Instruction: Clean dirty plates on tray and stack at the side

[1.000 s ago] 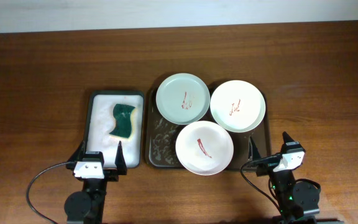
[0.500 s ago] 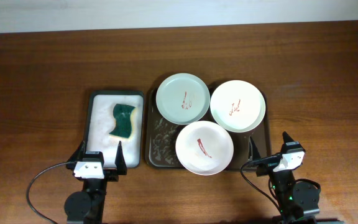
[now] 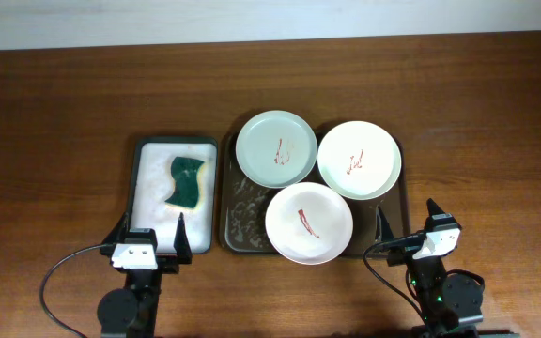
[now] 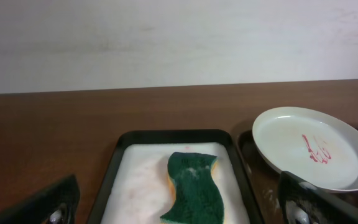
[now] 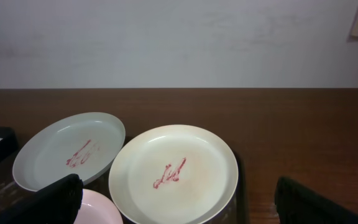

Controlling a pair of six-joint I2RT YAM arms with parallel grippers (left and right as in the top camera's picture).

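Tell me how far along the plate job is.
Nothing looks done: the green plate, white plate and pinkish plate all lie on the brown tray with red stains, none stacked aside. Nothing is in hand: left hand and right hand are open and empty, and the sponge lies on the small white tray. Left: wipe all three, then stack.

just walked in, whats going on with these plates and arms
Nothing is being handled. The left gripper and right gripper sit open and empty at the near side. A pale green plate, a white plate and a pinkish-white plate lie on the dark brown tray, each with a red stain, so none is wiped yet. A green sponge lies on the small white tray beside it.
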